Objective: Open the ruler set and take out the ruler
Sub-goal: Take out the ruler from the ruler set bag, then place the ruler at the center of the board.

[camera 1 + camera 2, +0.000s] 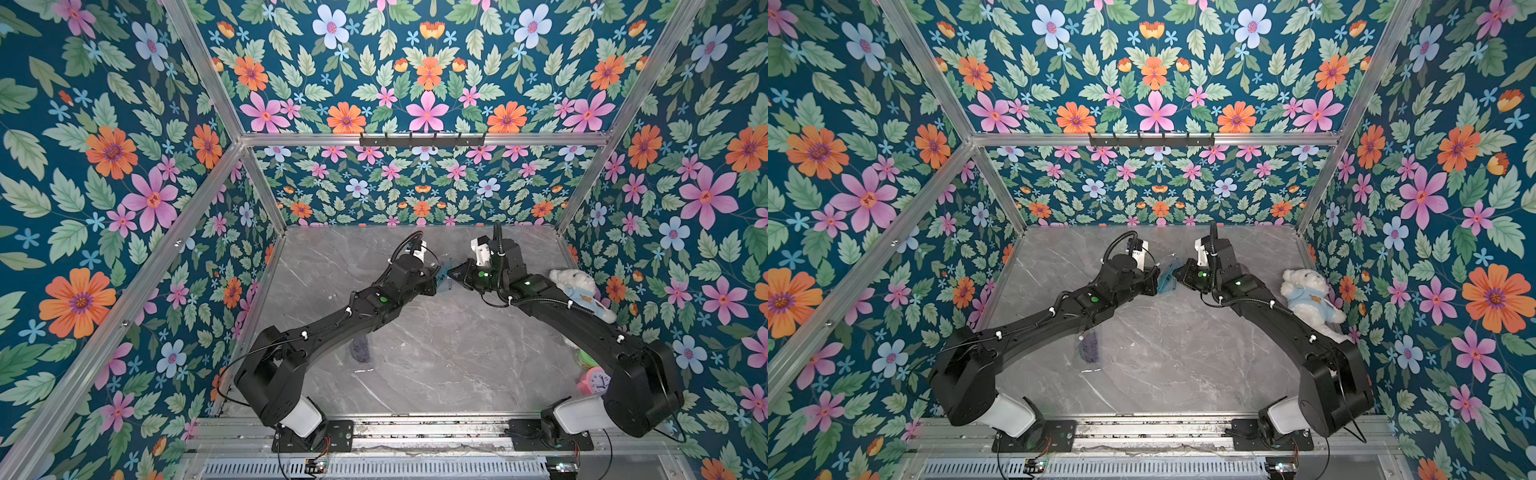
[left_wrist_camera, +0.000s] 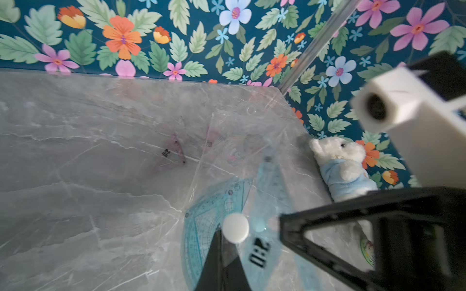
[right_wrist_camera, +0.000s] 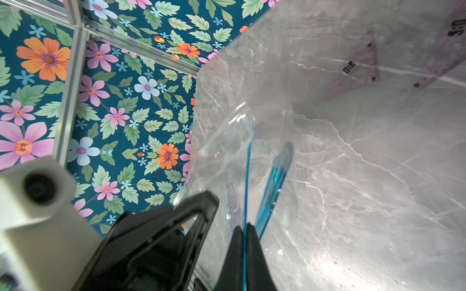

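The ruler set (image 1: 444,277) (image 1: 1166,274) is a clear pouch (image 2: 227,151) with a white snap button (image 2: 235,228), held up over the middle of the table. Blue rulers and a blue protractor (image 2: 201,226) show through its film. My left gripper (image 1: 435,280) (image 1: 1155,281) (image 2: 222,239) is shut on the pouch just below the button. From the opposite side, my right gripper (image 1: 452,272) (image 1: 1177,272) (image 3: 244,226) is shut on a thin blue ruler (image 3: 245,181) seen edge-on. I cannot tell whether film lies between the pads and the ruler.
Purple ruler pieces (image 1: 360,348) (image 1: 1090,345) (image 2: 174,153) (image 3: 358,68) lie flat on the marble table (image 1: 436,365) beyond my grippers. A white teddy bear (image 1: 577,286) (image 1: 1308,291) (image 2: 340,161), a green item (image 1: 584,357) and a pink clock (image 1: 594,382) sit along the right wall.
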Tool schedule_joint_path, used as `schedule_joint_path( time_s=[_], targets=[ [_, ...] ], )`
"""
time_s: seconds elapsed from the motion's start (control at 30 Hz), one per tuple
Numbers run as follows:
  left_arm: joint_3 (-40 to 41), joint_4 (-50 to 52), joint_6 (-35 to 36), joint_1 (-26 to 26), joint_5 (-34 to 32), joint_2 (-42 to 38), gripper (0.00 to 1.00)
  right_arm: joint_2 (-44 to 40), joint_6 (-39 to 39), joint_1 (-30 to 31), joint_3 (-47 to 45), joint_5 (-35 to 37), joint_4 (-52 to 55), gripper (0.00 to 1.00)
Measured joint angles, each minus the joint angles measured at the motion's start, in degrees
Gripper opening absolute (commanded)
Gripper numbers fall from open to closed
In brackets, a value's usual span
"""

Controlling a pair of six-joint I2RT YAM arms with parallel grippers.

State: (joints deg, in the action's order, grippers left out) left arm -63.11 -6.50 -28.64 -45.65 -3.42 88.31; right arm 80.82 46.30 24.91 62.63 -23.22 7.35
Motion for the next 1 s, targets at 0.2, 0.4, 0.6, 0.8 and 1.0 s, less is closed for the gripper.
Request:
schedule_joint_path(
  time_s=[0.2, 0.4, 0.6, 0.8, 1.0],
  targets=[
    [2.0, -0.7, -0.9, 1.6, -1.1, -1.7, 0.00, -6.5, -0.7, -2.5, -4.8, -2.8, -0.6, 0.00],
    [5.6, -1.9, -1.8, 5.4, 0.1, -5.0, 0.00, -13.8, 0.2, -11.3, -12.4, -15.7, -8.9, 0.00],
    [8.1, -2.5, -2.4, 10.2, 3.8, -9.2, 0.00, -14.4, 0.1, -13.4, -12.6, -23.7, -11.3, 0.00],
    [10.9, -2.8, -2.4, 14.8, 6.6, -13.7, 0.00, -7.4, -0.2, -13.3, -13.2, -23.1, -11.1, 0.00],
    [12.9, -2.9, -2.4, 17.1, 8.0, -16.0, 0.00, 6.1, 3.5, -10.8, -12.2, -18.8, -12.1, 0.00]
  ],
)
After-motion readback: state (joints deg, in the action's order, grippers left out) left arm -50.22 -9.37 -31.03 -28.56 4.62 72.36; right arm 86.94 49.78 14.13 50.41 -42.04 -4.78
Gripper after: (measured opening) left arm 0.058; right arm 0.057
